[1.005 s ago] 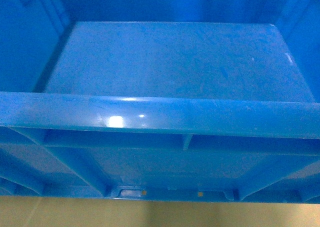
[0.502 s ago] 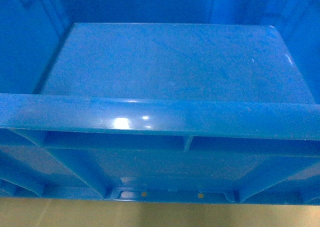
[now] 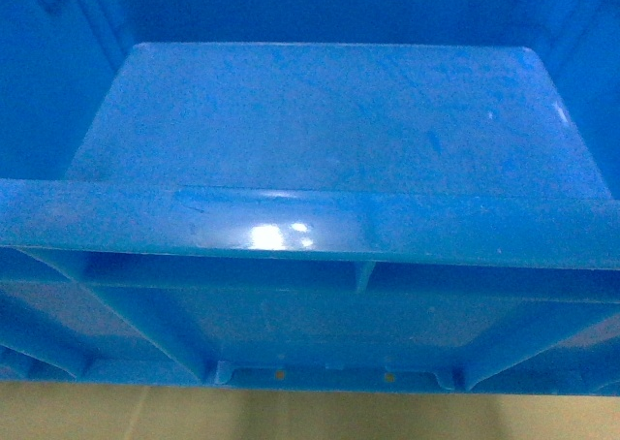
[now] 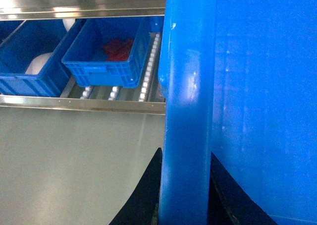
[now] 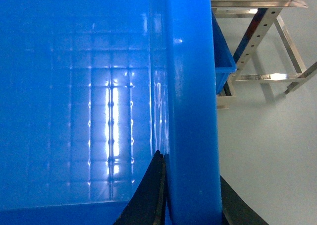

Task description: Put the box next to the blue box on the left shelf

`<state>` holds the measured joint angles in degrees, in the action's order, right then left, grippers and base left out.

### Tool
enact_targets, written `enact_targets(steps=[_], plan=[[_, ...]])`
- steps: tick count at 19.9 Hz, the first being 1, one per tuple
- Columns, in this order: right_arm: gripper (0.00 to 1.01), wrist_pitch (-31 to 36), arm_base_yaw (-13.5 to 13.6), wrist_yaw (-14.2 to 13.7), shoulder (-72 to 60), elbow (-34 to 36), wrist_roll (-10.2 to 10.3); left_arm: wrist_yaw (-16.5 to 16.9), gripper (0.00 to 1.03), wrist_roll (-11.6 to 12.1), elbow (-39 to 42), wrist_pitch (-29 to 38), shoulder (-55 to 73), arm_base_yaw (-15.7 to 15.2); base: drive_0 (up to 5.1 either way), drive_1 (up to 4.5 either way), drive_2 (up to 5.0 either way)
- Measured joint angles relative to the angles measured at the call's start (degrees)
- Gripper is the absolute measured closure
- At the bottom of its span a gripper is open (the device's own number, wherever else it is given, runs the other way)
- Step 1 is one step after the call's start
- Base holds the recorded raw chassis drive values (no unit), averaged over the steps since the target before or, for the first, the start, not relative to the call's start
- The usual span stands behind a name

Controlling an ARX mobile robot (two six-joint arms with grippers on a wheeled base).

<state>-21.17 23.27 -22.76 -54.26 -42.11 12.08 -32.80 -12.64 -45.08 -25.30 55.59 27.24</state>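
The box (image 3: 310,222), a large bright blue open crate, fills the head view, its thick near rim across the middle and its ribbed outer wall below. My left gripper (image 4: 185,153) is shut on the box's left rim (image 4: 188,111), one black finger on each side of it. My right gripper (image 5: 190,165) is shut the same way on the right rim (image 5: 190,111). In the left wrist view, a blue box (image 4: 106,54) holding something red (image 4: 118,49) stands on the left shelf (image 4: 81,103), beyond the carried box.
A second blue box (image 4: 25,61) sits left of the first on the shelf's white rollers (image 4: 148,71), under a steel shelf board (image 4: 84,9). The right wrist view shows a steel rack frame (image 5: 262,31) and part of another blue box (image 5: 223,61). Pale floor (image 4: 74,165) lies below.
The box has shifted slightly in the head view, and the glare on its near rim has slid to the right. Neither gripper shows in the earlier frames.
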Motion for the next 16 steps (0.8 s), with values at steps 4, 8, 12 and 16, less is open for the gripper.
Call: enact_targets(steps=[4,8,12,16], plan=[[0.90,-0.11,0.00,-0.04,0.00,0.02,0.02,-0.02,0.90,0.00,0.00,-0.13,0.04,0.00,-4.9,2.52,2.5],[0.90,0.15,0.09,0.07,-0.07,0.02,0.04,-0.17,0.90,0.02,0.00,-0.42,-0.13,-0.04,-1.2,0.62,0.6],[0.90,-0.07,0.24,-0.11,-0.11,0.02,0.07,-0.13,0.90,0.04,0.00,-0.28,-0.09,-0.04,0.0,0.00,0.0],[0.90,-0.02,0.24,-0.15,-0.11,0.02,0.07,-0.11,0.90,0.04,0.00,-0.26,-0.09,-0.04,0.0,0.00,0.0]])
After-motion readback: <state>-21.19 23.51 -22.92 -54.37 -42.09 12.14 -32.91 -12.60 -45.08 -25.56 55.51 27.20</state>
